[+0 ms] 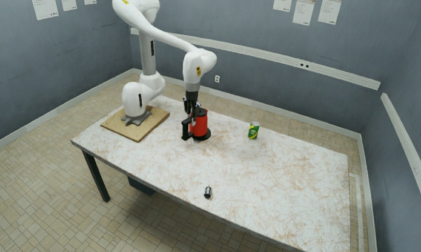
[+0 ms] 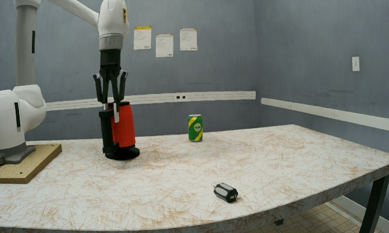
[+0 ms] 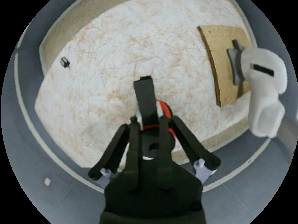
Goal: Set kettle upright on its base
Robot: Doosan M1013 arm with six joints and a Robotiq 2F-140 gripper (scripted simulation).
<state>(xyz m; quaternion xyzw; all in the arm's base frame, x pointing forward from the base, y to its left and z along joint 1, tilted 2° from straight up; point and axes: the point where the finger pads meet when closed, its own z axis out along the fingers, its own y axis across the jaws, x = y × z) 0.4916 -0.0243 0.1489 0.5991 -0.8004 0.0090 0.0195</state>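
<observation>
Red kettle [image 2: 123,125] standing upright on the round black base [image 2: 126,153], toward the arm's end of the table [image 2: 248,162]; its black handle [image 2: 105,130] faces the table's near long edge. The gripper [image 2: 110,111] descends from above, fingers narrow and clamped on the kettle's top at the handle side. Step in hand, as judged: seating. Whether stud and ring are engaged is hidden. The next move calls for confirming level contact, then opening and rising straight. Well apart: a can [image 2: 195,127] and a small black block [image 2: 225,192].

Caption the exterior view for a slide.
Gripper holding the upright red kettle on its black base, soda can behind.
</observation>
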